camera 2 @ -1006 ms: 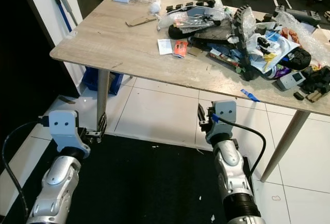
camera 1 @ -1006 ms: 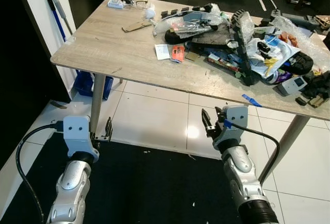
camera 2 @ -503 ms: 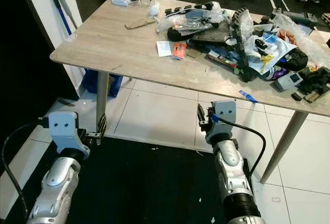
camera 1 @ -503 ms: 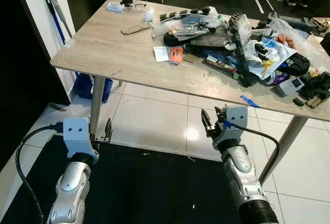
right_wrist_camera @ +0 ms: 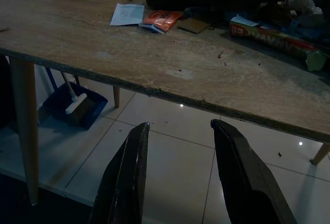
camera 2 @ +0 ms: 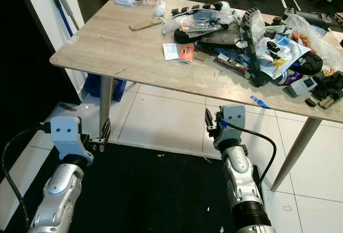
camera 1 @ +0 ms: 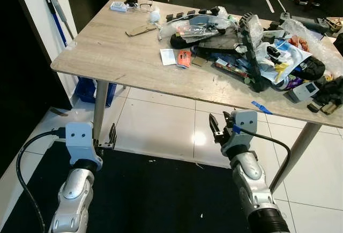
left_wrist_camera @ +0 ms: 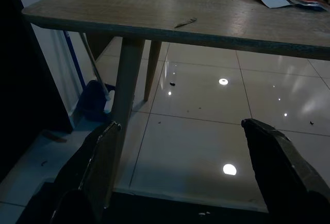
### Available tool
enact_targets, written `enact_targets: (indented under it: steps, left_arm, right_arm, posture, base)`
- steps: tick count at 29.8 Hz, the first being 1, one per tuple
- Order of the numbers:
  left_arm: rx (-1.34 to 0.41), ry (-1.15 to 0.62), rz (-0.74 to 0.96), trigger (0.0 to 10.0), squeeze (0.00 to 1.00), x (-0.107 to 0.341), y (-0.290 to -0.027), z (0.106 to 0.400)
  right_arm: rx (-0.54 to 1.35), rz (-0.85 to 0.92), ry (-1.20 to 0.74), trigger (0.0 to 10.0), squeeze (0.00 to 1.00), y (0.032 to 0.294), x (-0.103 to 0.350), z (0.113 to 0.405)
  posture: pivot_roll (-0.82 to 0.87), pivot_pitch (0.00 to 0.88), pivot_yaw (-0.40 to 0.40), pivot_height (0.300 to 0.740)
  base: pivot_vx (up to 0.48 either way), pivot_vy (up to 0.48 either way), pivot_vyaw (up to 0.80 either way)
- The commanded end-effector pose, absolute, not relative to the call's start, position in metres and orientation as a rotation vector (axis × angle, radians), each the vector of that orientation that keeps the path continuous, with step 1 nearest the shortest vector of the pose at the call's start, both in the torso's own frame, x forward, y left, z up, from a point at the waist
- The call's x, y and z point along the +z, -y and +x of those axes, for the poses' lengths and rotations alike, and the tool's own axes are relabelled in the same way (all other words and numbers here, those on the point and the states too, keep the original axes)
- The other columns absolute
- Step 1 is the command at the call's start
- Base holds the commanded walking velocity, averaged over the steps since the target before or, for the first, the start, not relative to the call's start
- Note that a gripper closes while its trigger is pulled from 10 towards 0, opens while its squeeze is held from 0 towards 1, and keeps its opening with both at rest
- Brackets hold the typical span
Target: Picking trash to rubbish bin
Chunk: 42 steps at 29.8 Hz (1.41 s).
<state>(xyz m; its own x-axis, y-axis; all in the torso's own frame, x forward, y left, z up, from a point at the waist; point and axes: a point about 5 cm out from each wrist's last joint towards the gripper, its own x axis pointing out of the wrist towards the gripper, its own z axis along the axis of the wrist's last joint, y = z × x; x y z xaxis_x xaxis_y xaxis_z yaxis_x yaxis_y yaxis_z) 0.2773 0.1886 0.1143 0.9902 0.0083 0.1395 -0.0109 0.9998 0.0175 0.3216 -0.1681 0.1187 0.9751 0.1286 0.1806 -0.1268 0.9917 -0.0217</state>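
Observation:
A wooden table (camera 1: 107,51) stands before me with litter on it. A white paper slip (camera 1: 168,55) and an orange packet (camera 1: 184,58) lie near its middle, beside a big heap of bags, wrappers and black parts (camera 1: 252,45). A cardboard scrap (camera 1: 141,29) and a crumpled white ball (camera 1: 154,15) lie farther back. My left gripper (camera 1: 112,136) is held open in front of the table's front edge, by the table leg (left_wrist_camera: 126,90). My right gripper (camera 1: 217,130) is also open and empty, in front of the front edge; in its wrist view the slip (right_wrist_camera: 127,14) and packet (right_wrist_camera: 161,20) lie ahead.
A blue dustpan and brush (camera 1: 86,89) sit under the table's left corner, and a broom (camera 1: 59,5) leans on the white wall. A black mat (camera 1: 150,195) covers the floor under my arms. A second table leg (camera 1: 297,147) slants down at the right.
The view has shifted slightly, so the table sits a little differently in the picture. Both arms hold the same pose, grippers still open.

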Motion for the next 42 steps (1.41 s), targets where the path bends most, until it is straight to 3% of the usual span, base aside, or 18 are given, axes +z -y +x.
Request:
enact_targets:
  steps: [1,42]
  left_arm:
    - [0.008,0.127,0.015,10.0,0.00,0.1096,-0.1876,0.2745]
    - [0.030,0.051,0.021,10.0,0.00,0.1041,-0.1893,0.2771]
  right_arm:
    - [0.125,-0.009,0.163,10.0,0.00,0.1703,0.1134,0.3179]
    - [0.110,0.012,0.145,10.0,0.00,0.1687,0.1085,0.3152]
  posture:
    - [0.00,0.127,-0.071,0.740]
    - [0.01,0.148,-0.061,0.740]
  base:
    - [0.300,0.000,0.00]
    - [0.020,0.000,0.00]
